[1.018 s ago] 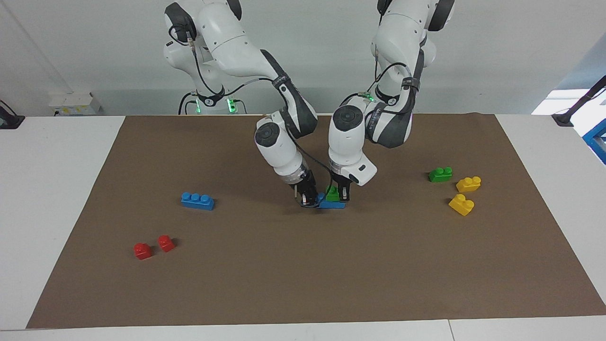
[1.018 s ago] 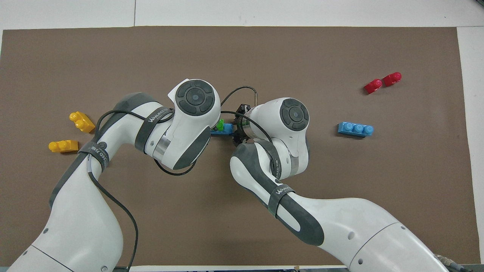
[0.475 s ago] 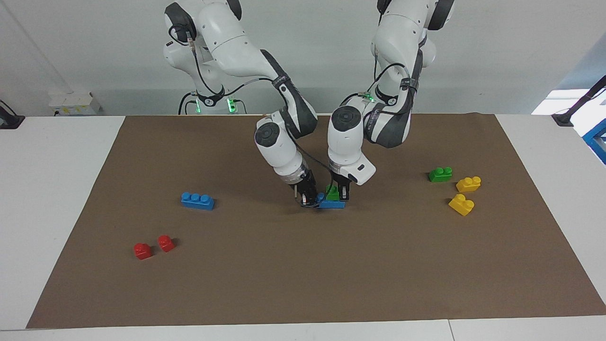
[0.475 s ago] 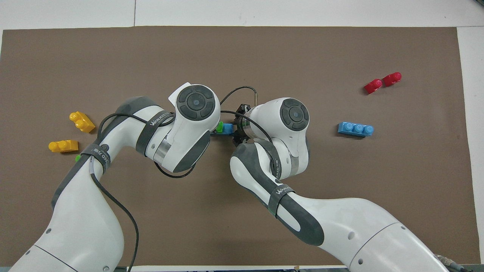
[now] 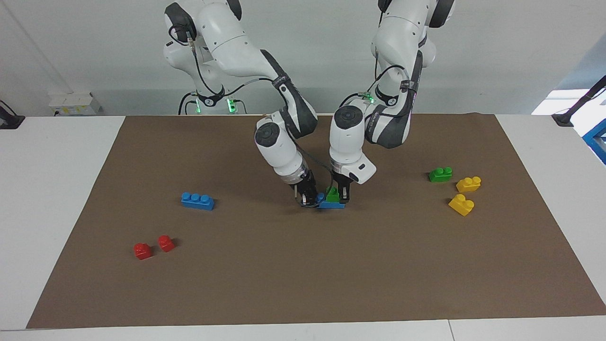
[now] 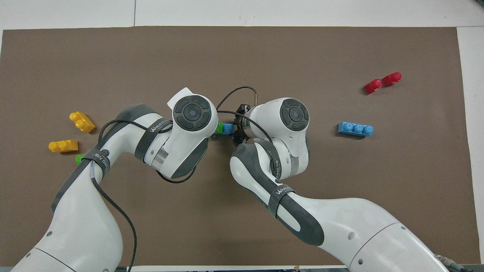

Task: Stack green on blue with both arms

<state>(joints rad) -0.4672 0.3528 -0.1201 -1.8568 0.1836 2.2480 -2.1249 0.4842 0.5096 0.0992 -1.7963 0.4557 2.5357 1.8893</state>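
bright even light, soft shadows, sharp pics.

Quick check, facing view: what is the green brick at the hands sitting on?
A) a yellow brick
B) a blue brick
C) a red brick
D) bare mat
B: the green brick held by the left hand sits on top of the blue brick, whose other end the right hand grips.
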